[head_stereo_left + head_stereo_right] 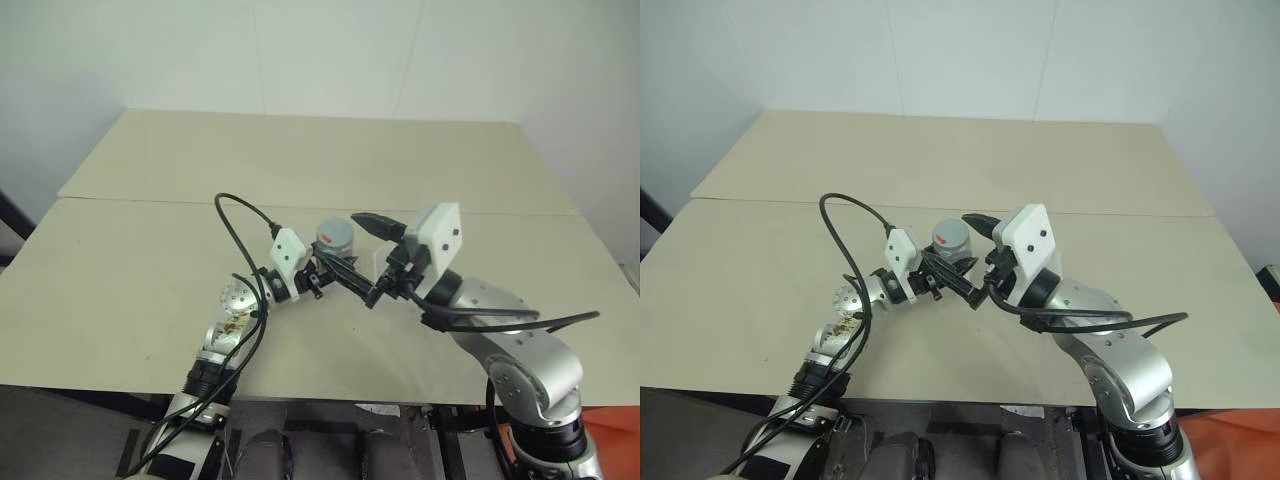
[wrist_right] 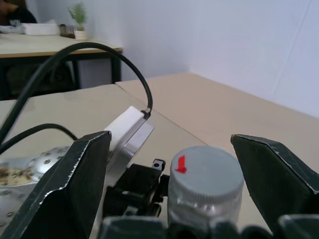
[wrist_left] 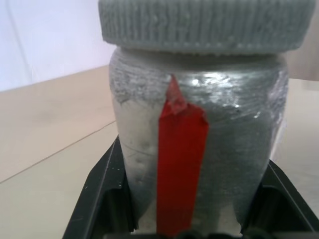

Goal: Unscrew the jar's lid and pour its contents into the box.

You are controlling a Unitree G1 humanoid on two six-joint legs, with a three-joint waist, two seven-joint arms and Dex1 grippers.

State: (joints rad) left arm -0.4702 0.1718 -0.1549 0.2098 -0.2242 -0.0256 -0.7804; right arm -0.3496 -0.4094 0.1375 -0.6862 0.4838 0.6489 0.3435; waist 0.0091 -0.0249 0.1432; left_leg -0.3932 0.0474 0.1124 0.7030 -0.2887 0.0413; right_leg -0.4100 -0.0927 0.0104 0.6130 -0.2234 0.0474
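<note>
above the bench (image 1: 150, 250), my left gripper (image 1: 322, 272) is clamped on the jar (image 1: 335, 240), lid (image 2: 207, 172) on; my right gripper (image 2: 172, 186) spreads wide beside it. unscrewing comes next: close on the lid, then twist.

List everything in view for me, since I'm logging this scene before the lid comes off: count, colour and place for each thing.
jar: one, silvery grey with a red strip, held above the table's middle.
lid: one, grey, ribbed edge, red mark, on the jar.
table: one, beige, seam across it.
potted plant: one, green, on a far table in the right wrist view.
cables: black, looping from the arms.
left gripper: black fingers, shut on the jar.
right gripper: black fingers, open either side of the lid.
</note>
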